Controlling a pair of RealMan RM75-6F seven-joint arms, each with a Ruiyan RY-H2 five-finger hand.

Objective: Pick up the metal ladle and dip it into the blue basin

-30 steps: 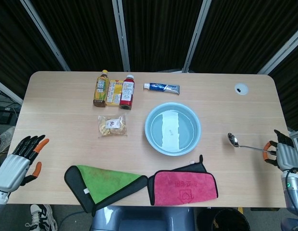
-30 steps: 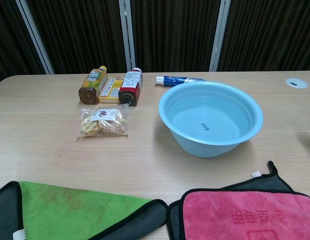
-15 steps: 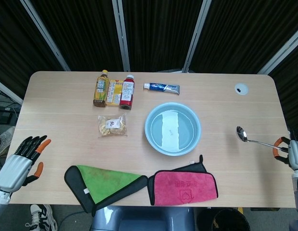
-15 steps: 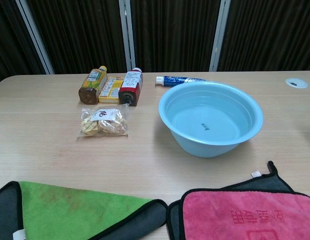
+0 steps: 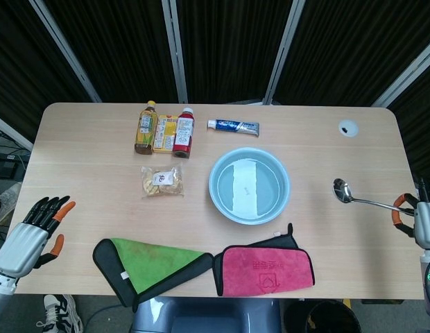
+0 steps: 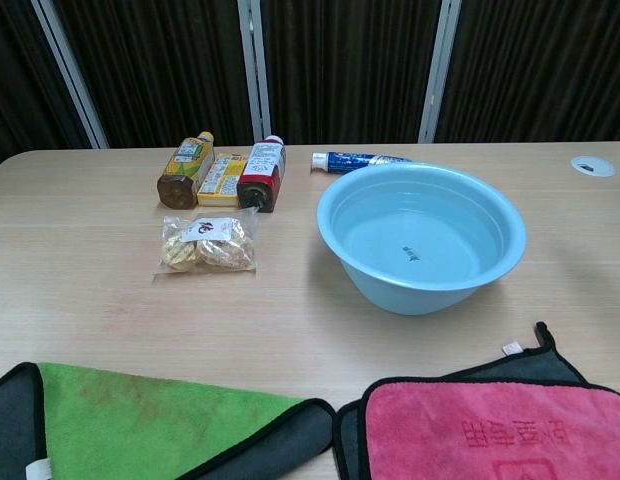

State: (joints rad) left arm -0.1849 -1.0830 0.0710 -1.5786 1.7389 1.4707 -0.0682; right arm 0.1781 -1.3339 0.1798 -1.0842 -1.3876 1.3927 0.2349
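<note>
The blue basin (image 5: pixel 249 185) (image 6: pixel 422 237) stands in the middle of the table with water in it. In the head view my right hand (image 5: pixel 422 220) is at the table's right edge and grips the handle end of the metal ladle (image 5: pixel 360 198). The ladle's bowl points left toward the basin and hovers over the table, well to the basin's right. My left hand (image 5: pixel 31 234) hangs off the table's left front corner, fingers spread, holding nothing. The chest view shows neither hand nor the ladle.
Two bottles (image 5: pixel 144 128) (image 5: pixel 184 133) with a yellow box (image 5: pixel 164 133) between them and a toothpaste tube (image 5: pixel 233 125) lie at the back. A snack bag (image 5: pixel 161 181) sits left of the basin. A green cloth (image 5: pixel 149 265) and a pink cloth (image 5: pixel 265 268) lie along the front edge.
My right hand drew back to the right with the ladle, lifting it, then brought the ladle's bowl slightly left again. The left hand stayed almost still.
</note>
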